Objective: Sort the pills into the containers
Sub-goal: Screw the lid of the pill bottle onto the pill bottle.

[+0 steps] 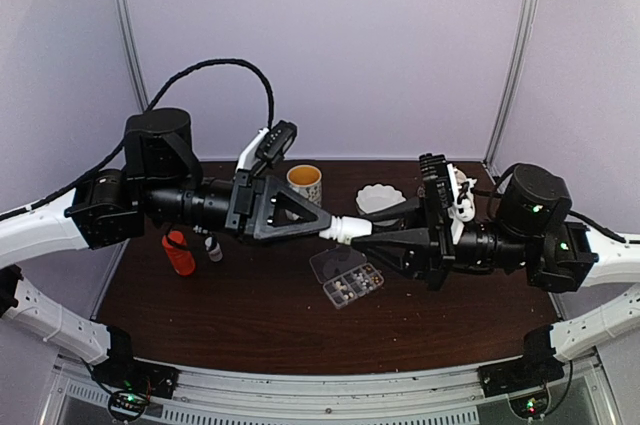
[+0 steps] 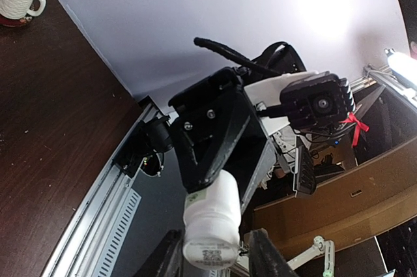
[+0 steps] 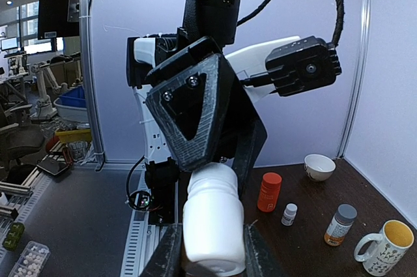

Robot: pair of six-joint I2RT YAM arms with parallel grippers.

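High above the flat clear plastic pill box, your left gripper and right gripper both clamp one white cylindrical plastic bottle; pale pills lie in the box's compartments.

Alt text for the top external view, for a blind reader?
The left gripper and right gripper each clamp one end of a white bottle, held high above the clear pill box. A mug, white bowl and orange bottle stand on the dark table.
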